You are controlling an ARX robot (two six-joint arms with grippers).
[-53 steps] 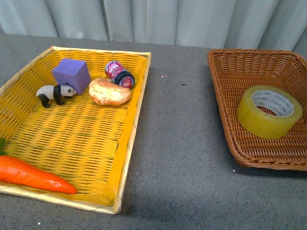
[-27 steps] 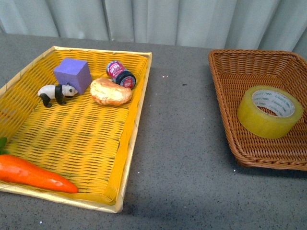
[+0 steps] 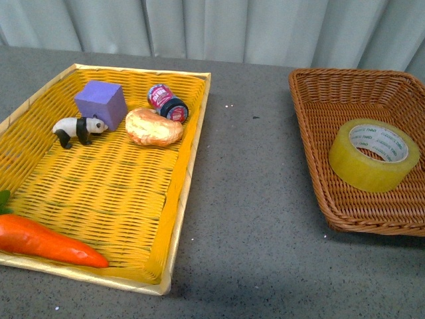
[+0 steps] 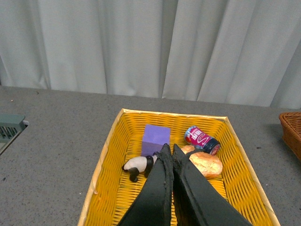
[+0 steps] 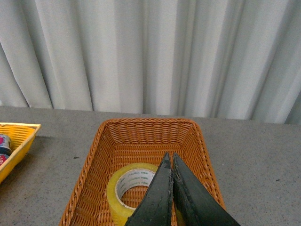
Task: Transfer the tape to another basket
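Nothing on the table has shifted since the earlier front views; only the framing drifts slightly. Right gripper (image 5: pixel 172 156) is clenched, its two dark fingers pressed together with nothing between them, raised above the basket (image 5: pixel 91 165) and not touching it. Tape (image 5: pixel 126 187) lies flat on the basket floor just below and beside the fingertips in the right wrist view, apart from them, its white core with green print facing up.

Left gripper (image 4: pixel 169 148) is likewise clenched and empty, held over the yellow tray (image 4: pixel 108 151). Past its tips sit the panda (image 4: pixel 137 165), the purple block (image 4: pixel 154 138), the bread roll (image 4: pixel 206 163) and the small pink can (image 4: pixel 201 139) lying on its side.

From the front, neither arm shows. Tape (image 3: pixel 374 154) rests in the near half of the basket (image 3: pixel 312 136) on the right, close to its left side. Well apart, across bare grey table (image 3: pixel 249 199), the yellow tray (image 3: pixel 189 166) holds the block (image 3: pixel 100 102), panda (image 3: pixel 78 129), roll (image 3: pixel 153 127) and can (image 3: pixel 167 102) at its far end, and a carrot (image 3: pixel 46 242) at its near left corner.
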